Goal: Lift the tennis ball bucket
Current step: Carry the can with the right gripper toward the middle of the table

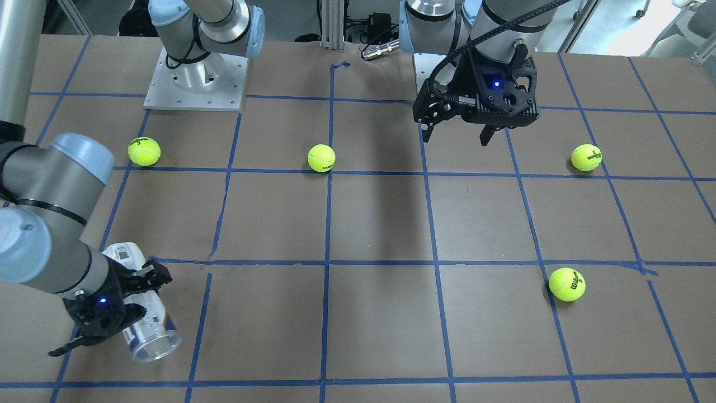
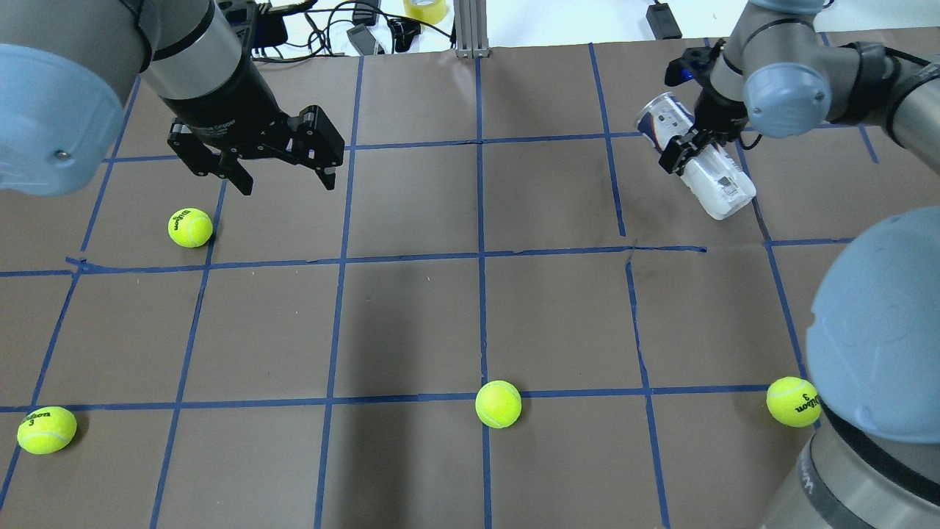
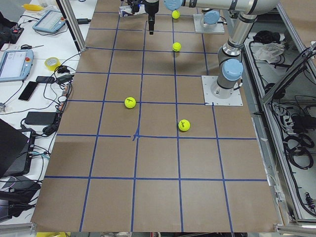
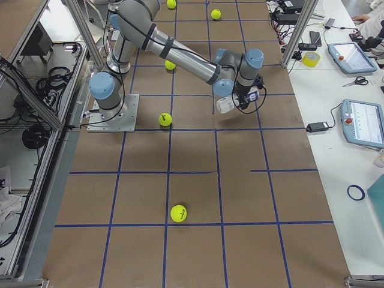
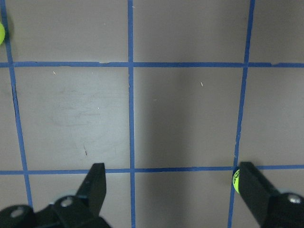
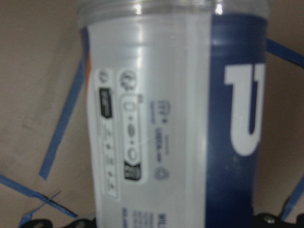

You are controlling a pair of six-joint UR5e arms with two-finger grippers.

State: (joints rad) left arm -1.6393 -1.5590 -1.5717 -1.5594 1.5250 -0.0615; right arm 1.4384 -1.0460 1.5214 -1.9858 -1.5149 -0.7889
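The tennis ball bucket is a clear can with a white-and-navy label. It hangs tilted over the table's far right corner in the overhead view. My right gripper straddles its middle and is shut on it, as the overhead view also shows. The can fills the right wrist view and shows in the exterior right view. It is held clear of the table. My left gripper hangs open and empty above the table, far from the can.
Several yellow-green tennis balls lie on the brown, blue-taped table: one below my left gripper, one near left, one near middle, one near right. The arm bases stand at the robot's edge.
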